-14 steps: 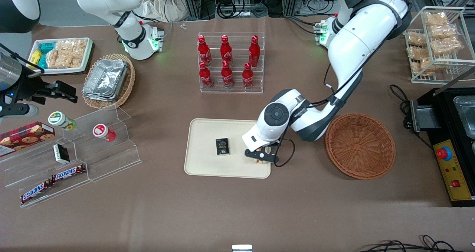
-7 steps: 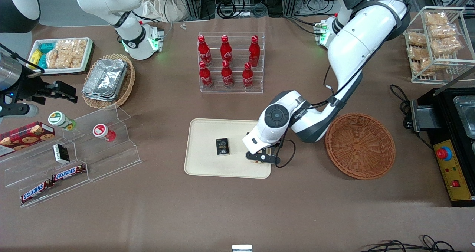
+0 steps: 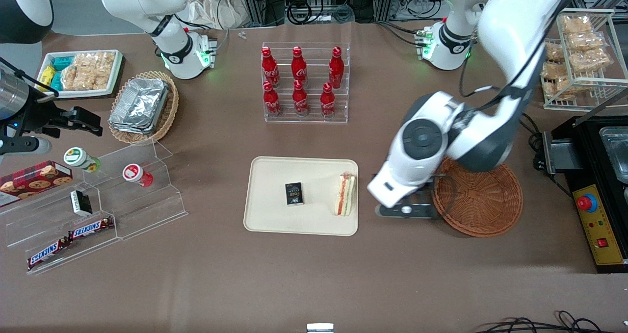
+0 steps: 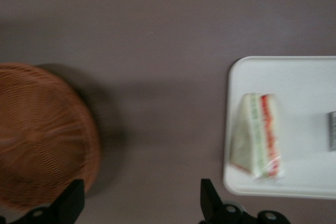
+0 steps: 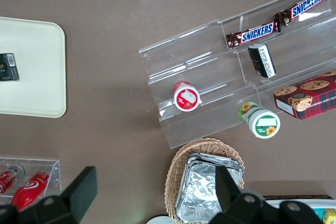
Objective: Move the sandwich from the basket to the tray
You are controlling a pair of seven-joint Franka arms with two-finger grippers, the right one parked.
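The sandwich (image 3: 345,194) (image 4: 257,136), a wrapped white wedge with orange and green layers, lies on the cream tray (image 3: 274,217) (image 4: 304,77) close to the rim at the working arm's end. My gripper (image 3: 406,210) (image 4: 140,192) hangs open and holds nothing. It is above bare table between the tray and the round reddish-brown basket (image 3: 483,200) (image 4: 37,129). No object shows in the part of the basket that is visible; the arm hides the part farthest from the front camera.
A small black box (image 3: 294,193) lies mid-tray. A rack of red cola bottles (image 3: 304,83) stands farther from the camera than the tray. An acrylic snack stand (image 3: 98,205) and a foil-container basket (image 3: 142,106) sit toward the parked arm's end. A black appliance (image 3: 598,176) stands beside the basket.
The gripper let go of the sandwich on the tray, rose and swung off the tray toward the basket. The sandwich now shows uncovered.
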